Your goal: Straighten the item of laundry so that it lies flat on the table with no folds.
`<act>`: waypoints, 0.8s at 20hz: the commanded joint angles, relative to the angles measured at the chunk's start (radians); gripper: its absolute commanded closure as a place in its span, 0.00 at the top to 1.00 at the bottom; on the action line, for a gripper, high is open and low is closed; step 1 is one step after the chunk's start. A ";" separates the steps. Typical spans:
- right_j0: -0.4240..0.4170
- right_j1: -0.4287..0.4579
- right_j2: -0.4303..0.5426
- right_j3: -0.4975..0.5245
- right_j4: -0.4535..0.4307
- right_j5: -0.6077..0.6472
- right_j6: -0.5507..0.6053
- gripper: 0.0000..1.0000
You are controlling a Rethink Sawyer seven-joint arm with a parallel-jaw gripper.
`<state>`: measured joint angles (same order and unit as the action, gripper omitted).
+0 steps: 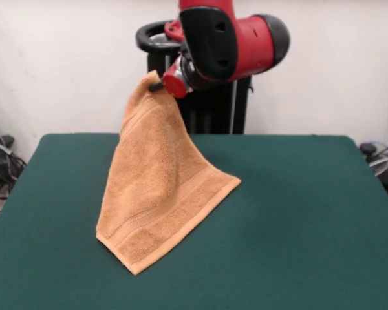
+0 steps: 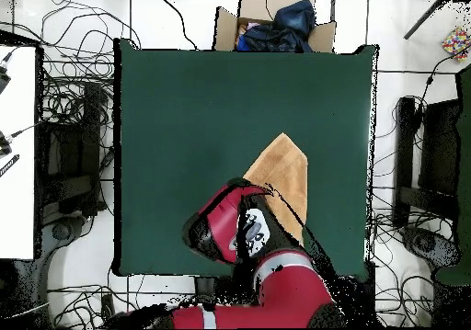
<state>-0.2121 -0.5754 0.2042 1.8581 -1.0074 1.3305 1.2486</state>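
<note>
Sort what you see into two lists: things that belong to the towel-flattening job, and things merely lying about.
Belongs to the job:
towel, held up by one corner
gripper
green table

Lying about:
cardboard box of dark cloth beyond the table
cables on the floor

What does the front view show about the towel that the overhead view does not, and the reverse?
Front only: the towel hangs from one corner pinched in the gripper, its lower edge resting on the table, border bands showing. Overhead only: a cardboard box beyond the table's far edge and the arm covering part of the towel. Both: an orange-tan towel, not yet flat, on a dark green table, and cables on the floor.
</note>
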 commanded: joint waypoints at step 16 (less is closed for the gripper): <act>-0.065 0.001 -0.056 0.040 0.013 -0.203 0.111 0.00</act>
<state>-0.2892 -0.6378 0.1653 1.9111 -0.9760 1.1635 1.2486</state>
